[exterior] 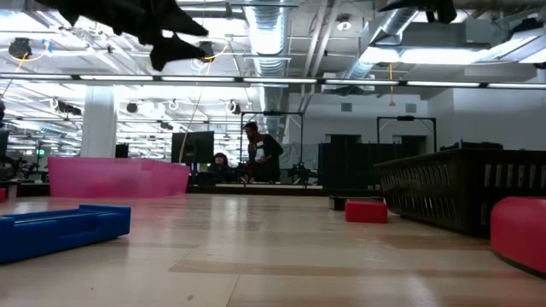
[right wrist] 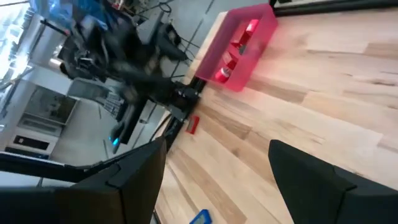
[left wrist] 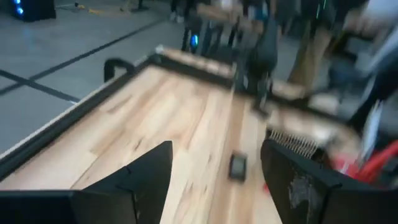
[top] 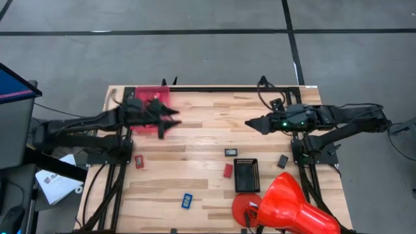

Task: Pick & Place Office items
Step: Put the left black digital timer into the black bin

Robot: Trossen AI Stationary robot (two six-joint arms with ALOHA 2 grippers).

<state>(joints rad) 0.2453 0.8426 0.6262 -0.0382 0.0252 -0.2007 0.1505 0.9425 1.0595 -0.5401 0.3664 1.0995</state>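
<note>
Though blurred, both the left pincer (top: 170, 121) and right pincer (top: 249, 123) seem parted, empty.

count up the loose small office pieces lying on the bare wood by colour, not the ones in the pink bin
Red: 2
Blue: 1
Black: 2
Total: 5

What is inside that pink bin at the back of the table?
The right wrist view looks into the pink bin and shows a few red pieces inside. From above, the left gripper and its arm cover much of the bin, so any other contents stay hidden.
</note>
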